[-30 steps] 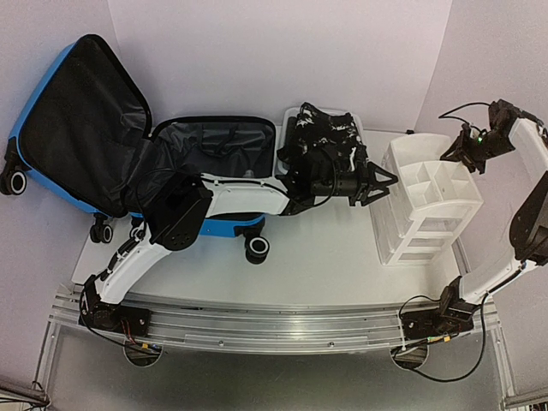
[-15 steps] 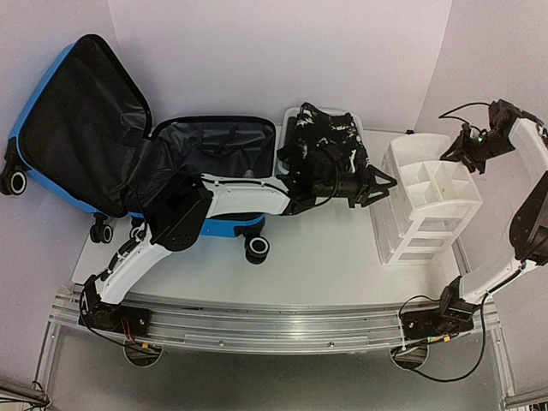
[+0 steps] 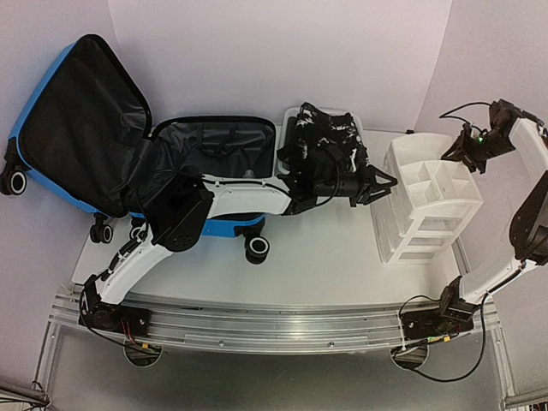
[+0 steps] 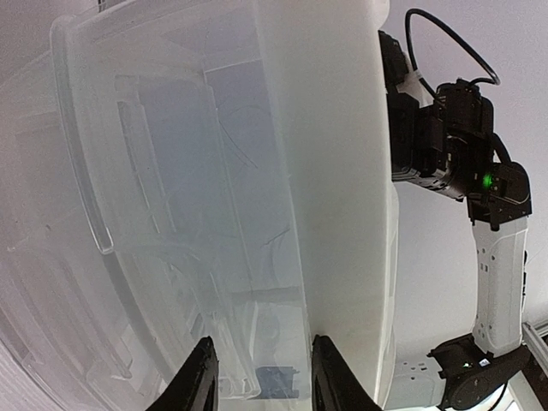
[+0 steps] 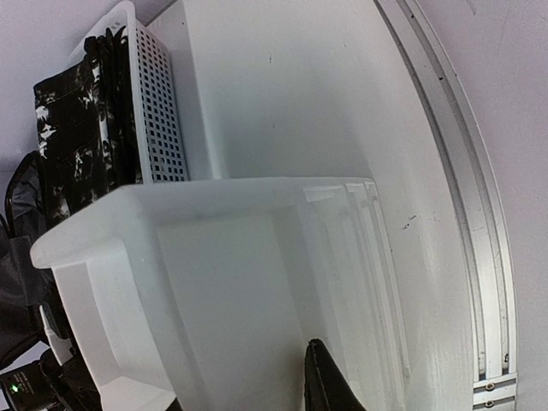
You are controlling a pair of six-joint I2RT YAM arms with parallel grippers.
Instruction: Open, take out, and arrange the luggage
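The bright blue hard-shell suitcase (image 3: 128,128) lies open, so this looks like the arranging stage. The left gripper (image 4: 261,390), spread and empty, faces the white compartmented plastic organizer (image 3: 424,201) — next it likely grasps a wall; the right gripper (image 3: 460,149) — cannot tell.

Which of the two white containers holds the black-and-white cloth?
The perforated basket, piled with cloth; the compartmented organizer to its right shows none.

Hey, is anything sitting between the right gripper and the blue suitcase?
Yes. The white compartmented organizer sits just left of the right gripper. Past it come the left gripper, open, and the white perforated basket of black-and-white clothing, and only then the open blue suitcase.
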